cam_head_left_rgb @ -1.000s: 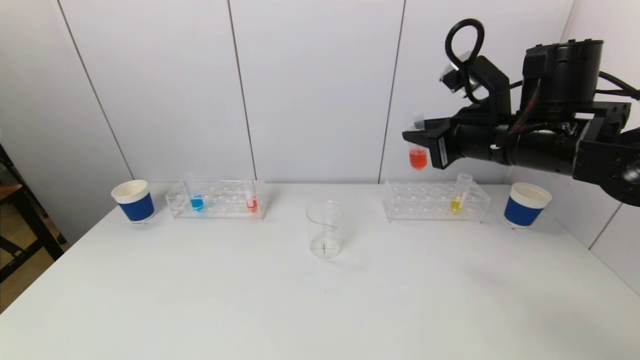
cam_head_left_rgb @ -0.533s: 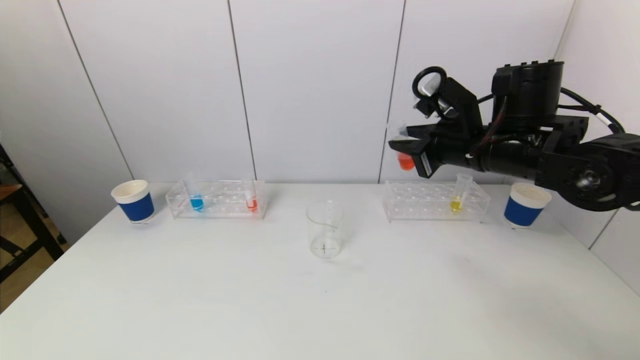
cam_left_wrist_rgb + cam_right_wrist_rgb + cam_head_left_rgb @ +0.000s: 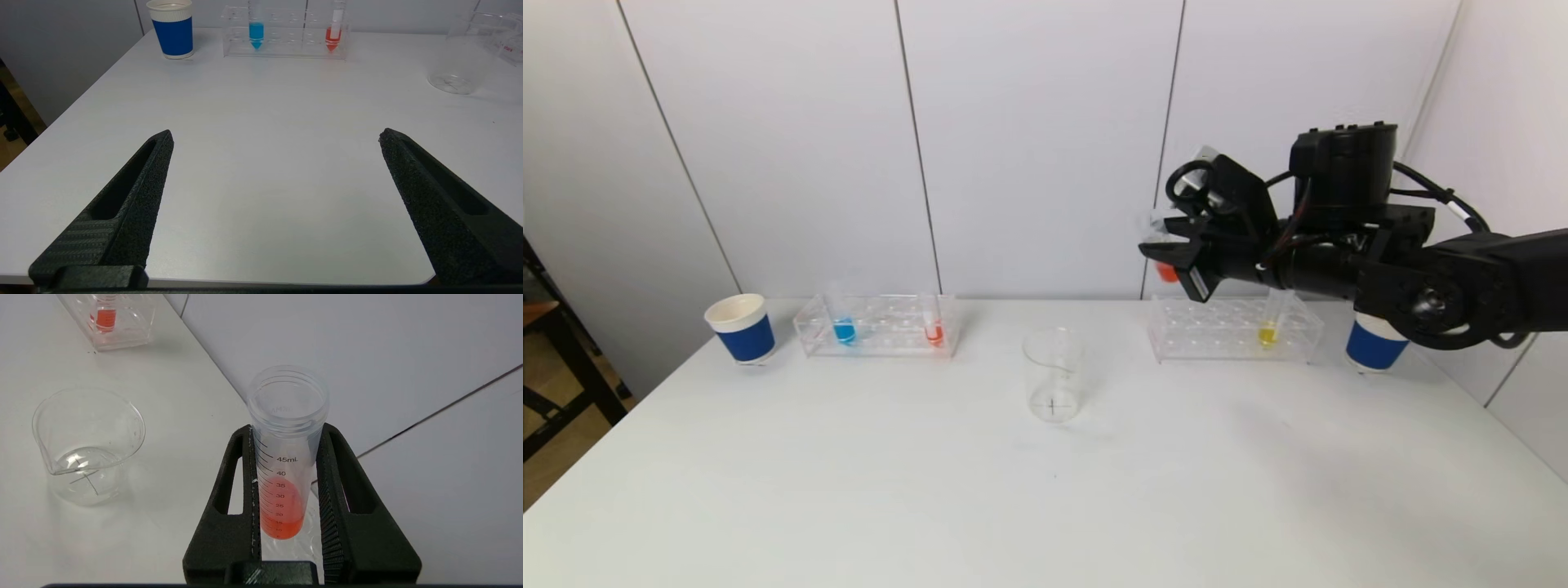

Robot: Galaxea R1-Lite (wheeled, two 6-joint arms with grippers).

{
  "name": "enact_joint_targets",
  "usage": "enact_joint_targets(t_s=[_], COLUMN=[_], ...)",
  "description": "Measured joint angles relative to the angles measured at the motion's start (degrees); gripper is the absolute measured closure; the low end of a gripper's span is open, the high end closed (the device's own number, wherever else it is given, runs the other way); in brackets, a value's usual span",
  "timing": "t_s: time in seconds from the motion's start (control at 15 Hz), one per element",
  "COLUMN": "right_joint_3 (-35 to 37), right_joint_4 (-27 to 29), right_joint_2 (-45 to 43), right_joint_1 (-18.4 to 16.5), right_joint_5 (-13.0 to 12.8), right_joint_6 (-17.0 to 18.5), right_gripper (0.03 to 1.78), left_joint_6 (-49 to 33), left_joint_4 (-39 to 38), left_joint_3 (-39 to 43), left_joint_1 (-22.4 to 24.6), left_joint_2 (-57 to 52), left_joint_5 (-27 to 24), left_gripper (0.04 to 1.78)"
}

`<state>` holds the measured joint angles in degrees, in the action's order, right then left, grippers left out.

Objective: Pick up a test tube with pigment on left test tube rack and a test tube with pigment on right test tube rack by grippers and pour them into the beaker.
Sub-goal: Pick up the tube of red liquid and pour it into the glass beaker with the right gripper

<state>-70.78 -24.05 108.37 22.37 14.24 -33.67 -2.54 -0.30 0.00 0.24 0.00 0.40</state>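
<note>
My right gripper [image 3: 1166, 249] [image 3: 286, 430] is shut on a clear test tube [image 3: 284, 457] [image 3: 1167, 269] holding orange-red pigment, raised above the left end of the right rack [image 3: 1225, 331]. A tube with yellow pigment [image 3: 1267, 331] stands in that rack. The empty glass beaker [image 3: 1054, 376] [image 3: 88, 445] [image 3: 466, 53] sits mid-table, lower and to the left of the held tube. The left rack [image 3: 878, 325] [image 3: 286, 36] holds a blue tube [image 3: 844, 329] [image 3: 256, 30] and an orange-red tube [image 3: 934, 331] [image 3: 333, 34]. My left gripper [image 3: 276, 136] hangs open over the table's near edge, with nothing between its fingers.
A blue paper cup [image 3: 742, 328] [image 3: 172, 26] stands left of the left rack, and another blue paper cup [image 3: 1372, 347] right of the right rack, partly behind my right arm. The white wall runs close behind the racks.
My right arm has swung left and come lower with the orange-red tube, which now tilts instead of hanging upright. The left gripper stays open.
</note>
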Motion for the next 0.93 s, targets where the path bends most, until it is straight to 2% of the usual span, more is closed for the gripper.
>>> enact_joint_targets(t_s=[0.33,0.53,0.8,0.93], right_joint_3=[0.20,0.16,0.02,0.02], right_joint_4=[-12.35,-13.04,-17.24,-18.20], right_joint_2=[4.83,6.62,8.46,9.20], right_joint_1=[1.11,1.17,1.17,1.28], right_joint_5=[0.09,0.30,1.41,1.39], right_joint_6=[-2.62,-6.07,-11.06,-12.28], right_gripper=[1.35,1.35,1.35,1.35], left_joint_6=[0.01,0.01,0.01,0.00], left_joint_4=[-0.02,0.00,-0.02,0.00], left_joint_3=[0.00,0.00,0.00,0.00], left_joint_1=[0.00,0.00,0.00,0.00], left_joint_2=[0.00,0.00,0.00,0.00], left_joint_5=[0.00,0.01,0.00,0.00], left_gripper=[0.06,0.06,0.06,0.06])
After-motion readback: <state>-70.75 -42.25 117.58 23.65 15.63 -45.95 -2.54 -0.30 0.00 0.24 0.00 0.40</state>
